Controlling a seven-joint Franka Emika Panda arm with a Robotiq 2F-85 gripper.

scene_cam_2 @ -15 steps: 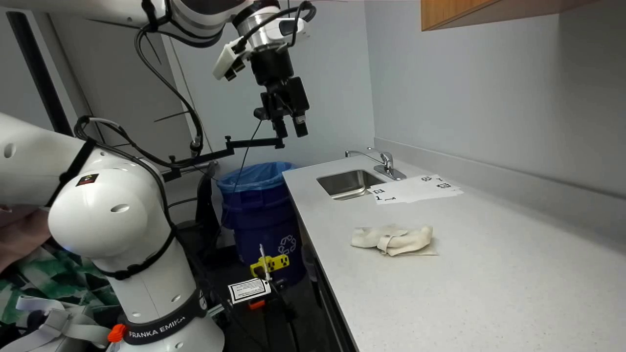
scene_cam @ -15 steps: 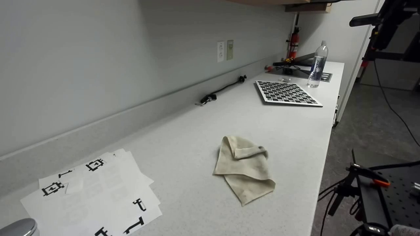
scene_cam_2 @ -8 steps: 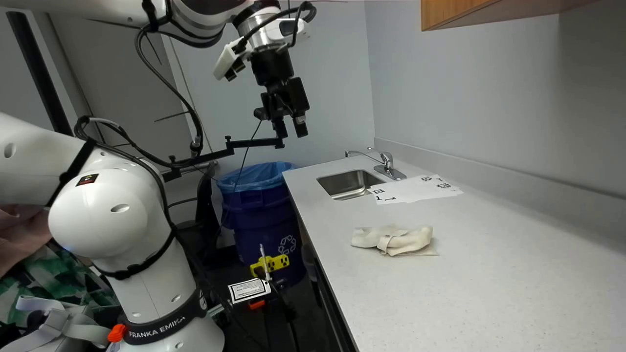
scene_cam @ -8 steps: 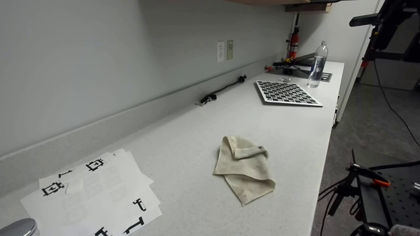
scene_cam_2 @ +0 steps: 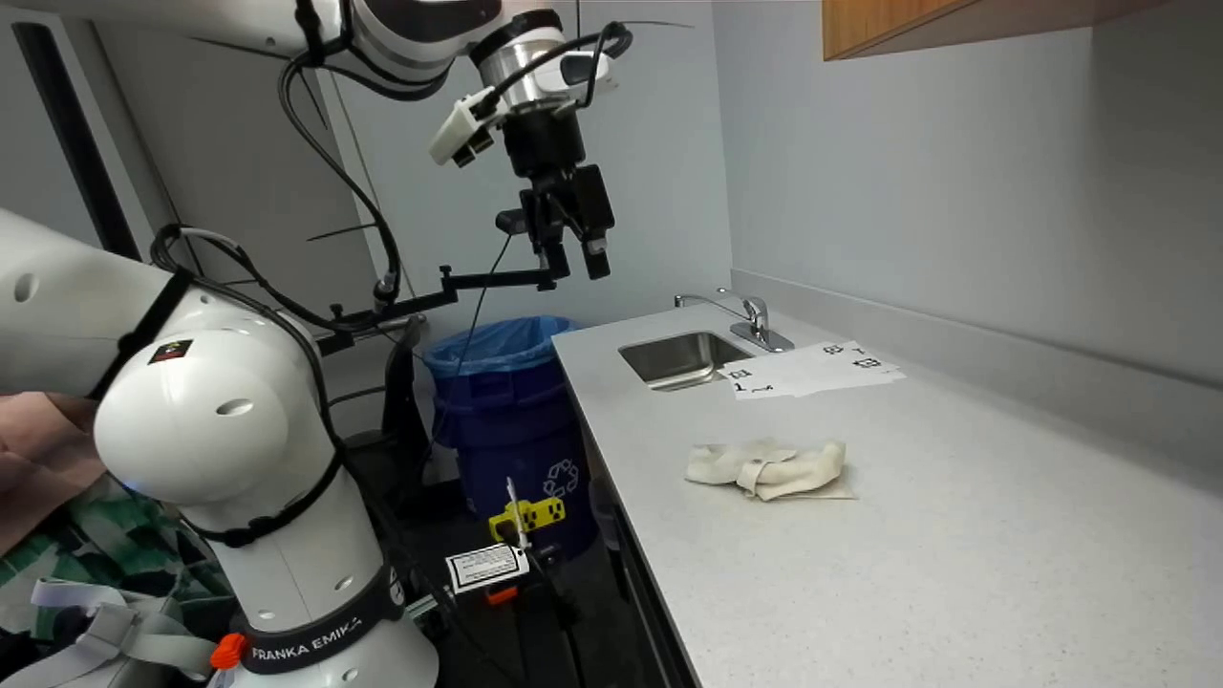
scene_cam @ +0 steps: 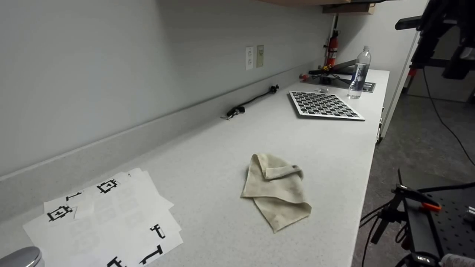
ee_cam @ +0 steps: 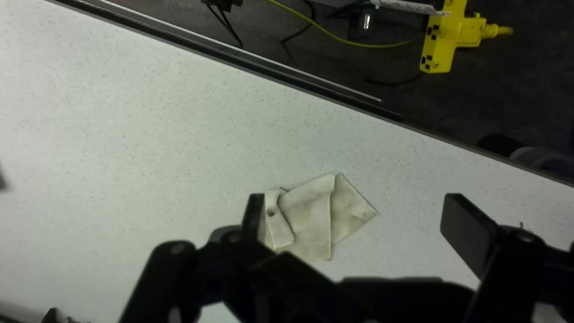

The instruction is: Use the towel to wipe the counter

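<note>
A crumpled, folded beige towel (scene_cam: 276, 189) lies on the light speckled counter (scene_cam: 207, 148). It also shows in an exterior view (scene_cam_2: 769, 470) and in the wrist view (ee_cam: 309, 215), where the left finger hides part of its left side. My gripper (scene_cam_2: 578, 268) is open and empty. It hangs high, off the counter's front side and well apart from the towel. In the wrist view my gripper (ee_cam: 356, 204) has its fingers wide apart, with most of the towel seen far below between them. Part of the gripper (scene_cam: 438, 66) shows at the upper right of an exterior view.
Printed paper sheets (scene_cam_2: 812, 371) lie near the sink (scene_cam_2: 686, 359) and faucet (scene_cam_2: 757, 327). A checkered board (scene_cam: 324, 105), a water bottle (scene_cam: 359, 74) and a black cable (scene_cam: 256, 98) are farther along the counter. A wall backs it; a cabinet (scene_cam_2: 898, 29) hangs above.
My gripper has moved a little down and towards the counter, mostly in the last half second. It stays open. The towel has not moved.
</note>
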